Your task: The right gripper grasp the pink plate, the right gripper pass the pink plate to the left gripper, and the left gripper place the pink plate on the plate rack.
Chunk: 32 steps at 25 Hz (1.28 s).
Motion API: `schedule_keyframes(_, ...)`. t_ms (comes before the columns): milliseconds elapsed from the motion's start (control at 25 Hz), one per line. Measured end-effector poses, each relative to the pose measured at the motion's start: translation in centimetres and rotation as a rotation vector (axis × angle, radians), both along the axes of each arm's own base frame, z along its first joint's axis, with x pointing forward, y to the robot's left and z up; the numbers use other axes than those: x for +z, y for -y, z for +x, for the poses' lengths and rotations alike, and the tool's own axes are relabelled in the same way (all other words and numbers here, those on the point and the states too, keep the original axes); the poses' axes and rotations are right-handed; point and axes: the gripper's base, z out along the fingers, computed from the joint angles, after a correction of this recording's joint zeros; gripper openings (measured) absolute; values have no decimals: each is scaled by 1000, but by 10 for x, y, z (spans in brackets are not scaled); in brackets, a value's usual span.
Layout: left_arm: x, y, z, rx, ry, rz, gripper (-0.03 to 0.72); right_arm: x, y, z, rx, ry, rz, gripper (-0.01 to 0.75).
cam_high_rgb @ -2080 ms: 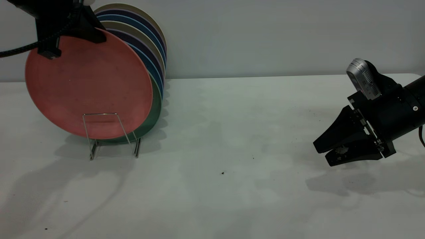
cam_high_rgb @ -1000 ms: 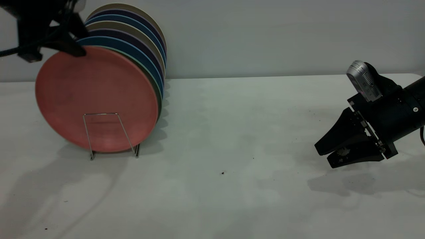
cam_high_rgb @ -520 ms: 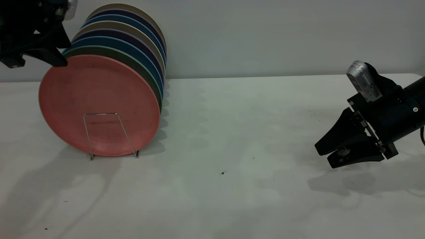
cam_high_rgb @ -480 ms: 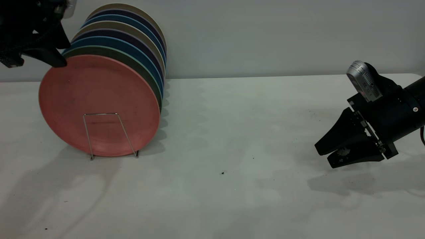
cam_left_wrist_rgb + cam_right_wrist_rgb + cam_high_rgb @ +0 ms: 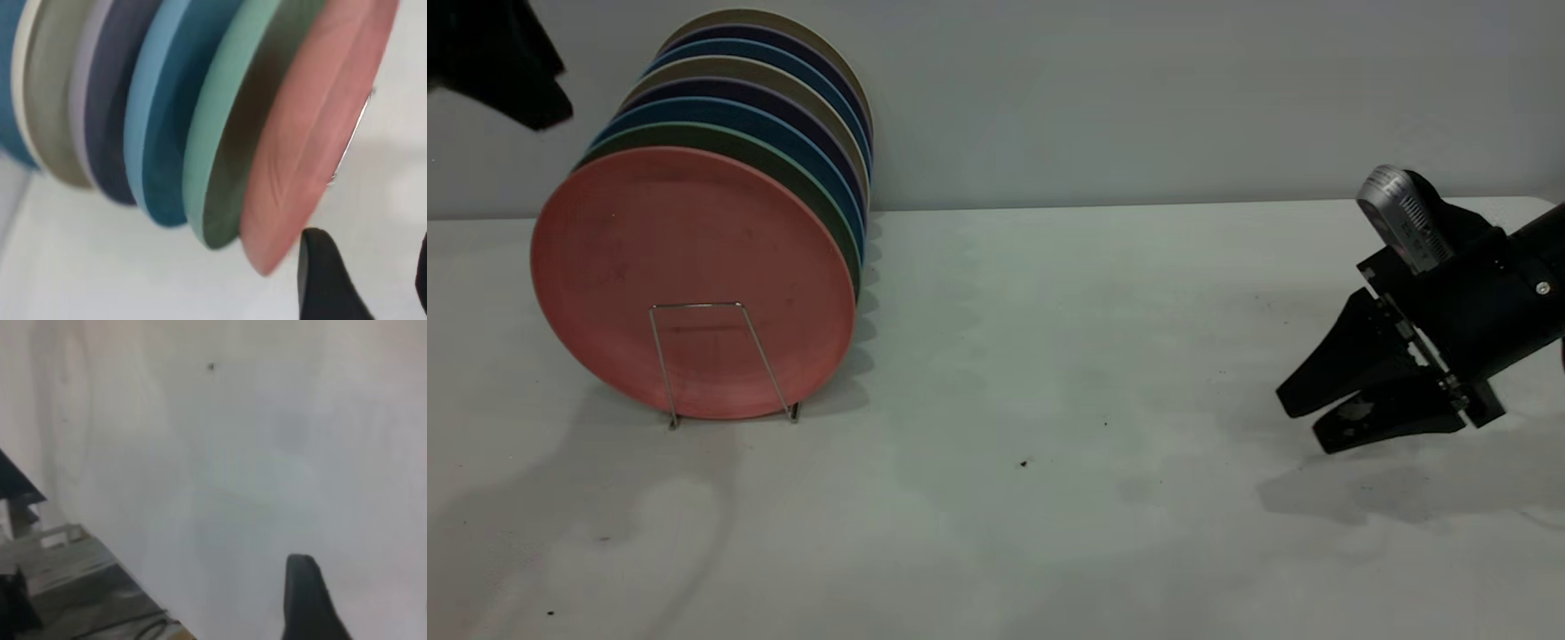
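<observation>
The pink plate (image 5: 694,280) stands upright at the front of the plate rack (image 5: 703,307), leaning on the teal-green plate (image 5: 818,204) behind it. The left gripper (image 5: 534,107) is a dark shape at the top left corner, above and left of the plate, apart from it. In the left wrist view the pink plate (image 5: 313,133) is edge-on. The left gripper (image 5: 373,280) is open and empty just off its rim, with the rack wire (image 5: 353,133) beside it. The right gripper (image 5: 1303,425) hovers low over the table at the far right, open and empty. One of its fingers (image 5: 303,600) shows over bare table.
Several more plates (image 5: 783,89), blue, purple and beige, fill the rack behind the green one. The white table (image 5: 1049,356) stretches between the rack and the right gripper. A wall runs along the back. The table's edge and floor (image 5: 60,573) show in the right wrist view.
The left gripper let go of the pink plate and pulled up and to the left. The plate settled upright in the rack. The right gripper drifted slightly right.
</observation>
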Motion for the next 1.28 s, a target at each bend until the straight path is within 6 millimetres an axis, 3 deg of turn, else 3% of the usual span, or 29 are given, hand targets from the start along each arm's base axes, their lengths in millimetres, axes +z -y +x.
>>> schedule_keyframes(120,11,-2,-8,260,-38,-120,379,22,2,4,32,20,-132,441)
schedule_keyframes(320,29,-10,-28,626,-121,-210,379,77,-12,5,134,90,-522,441)
schedule_keyframes(480,42,-16,-47,727,-156,-188,377,118,-29,-8,166,137,-871,441)
schedule_keyframes(600,49,-18,-58,763,-181,-177,374,141,-37,-22,156,113,-1005,441)
schedule_keyframes(800,49,-20,-83,805,-179,-199,374,178,-44,-45,141,95,-1032,441)
schedule_keyframes(960,51,-23,-116,818,-146,-227,374,211,-39,-69,111,160,-1016,441)
schedule_keyframes(1120,57,-25,-153,816,-105,-267,374,239,-27,-116,108,233,-973,441)
schedule_keyframes(1280,58,-25,-195,805,-73,-336,374,253,-17,-169,127,301,-891,441)
